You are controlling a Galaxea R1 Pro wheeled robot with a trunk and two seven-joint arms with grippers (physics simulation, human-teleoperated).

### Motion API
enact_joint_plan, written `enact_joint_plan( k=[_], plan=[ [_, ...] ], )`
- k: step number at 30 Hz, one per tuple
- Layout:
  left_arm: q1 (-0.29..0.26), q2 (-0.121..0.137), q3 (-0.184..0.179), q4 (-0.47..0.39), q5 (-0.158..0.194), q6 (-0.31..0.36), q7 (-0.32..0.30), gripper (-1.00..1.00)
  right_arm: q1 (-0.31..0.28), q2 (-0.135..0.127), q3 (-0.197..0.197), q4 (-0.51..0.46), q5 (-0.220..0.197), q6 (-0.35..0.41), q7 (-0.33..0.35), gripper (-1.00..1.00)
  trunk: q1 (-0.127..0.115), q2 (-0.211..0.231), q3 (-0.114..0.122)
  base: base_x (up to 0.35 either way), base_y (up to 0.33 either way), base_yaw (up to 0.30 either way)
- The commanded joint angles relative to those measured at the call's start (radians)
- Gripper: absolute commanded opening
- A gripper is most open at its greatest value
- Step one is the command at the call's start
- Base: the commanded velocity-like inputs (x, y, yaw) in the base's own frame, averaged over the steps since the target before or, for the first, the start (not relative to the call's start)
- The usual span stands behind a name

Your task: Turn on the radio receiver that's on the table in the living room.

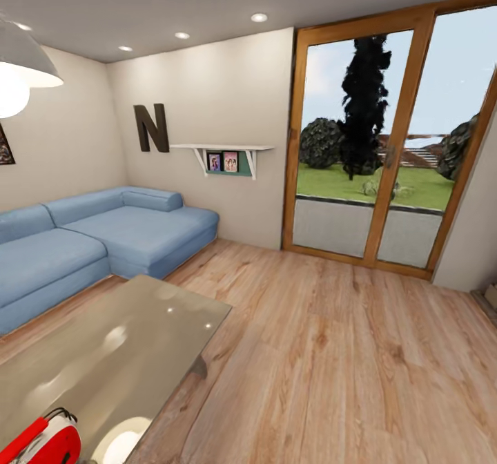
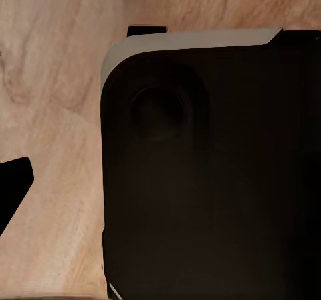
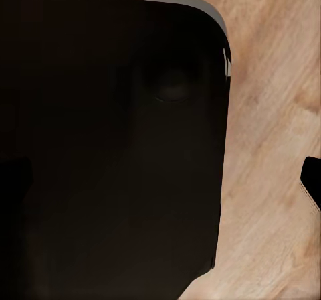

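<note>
The red radio receiver point(image 1: 47, 442) stands on the near left corner of the table point(image 1: 148, 329), cut off by the bottom edge of the head view; its thin dark wire handle and a white band show. The table's glossy grey top reflects the ceiling lights. In the left wrist view my left gripper point(image 2: 160, 189) hangs over the wood floor with one dark fingertip point(image 2: 15, 186) far out at the frame's side. My right gripper point(image 3: 160, 183) is held the same way, its fingertip point(image 3: 311, 178) wide out. Both look open and hold nothing.
A blue corner sofa point(image 1: 103, 233) runs behind the table along the left wall. A wood-framed glass door point(image 1: 386, 153) is ahead on the right, with open plank floor point(image 1: 345, 353) before it. My dark base point(image 2: 214, 173) lies under both wrists.
</note>
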Motion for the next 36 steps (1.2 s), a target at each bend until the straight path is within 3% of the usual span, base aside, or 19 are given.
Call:
enact_joint_plan(
  k=[1, 36],
  plan=[
    [0.000, 0.000, 0.000, 0.000, 0.000, 0.000, 0.000, 1.00, 0.000, 0.000, 0.000, 0.000, 0.000, 0.000, 0.000, 1.00, 0.000, 0.000, 0.000, 0.000, 0.000, 0.286],
    [0.000, 0.000, 0.000, 0.000, 0.000, 0.000, 0.000, 1.00, 0.000, 0.000, 0.000, 0.000, 0.000, 0.000, 0.000, 1.00, 0.000, 0.000, 0.000, 0.000, 0.000, 0.286]
  ],
)
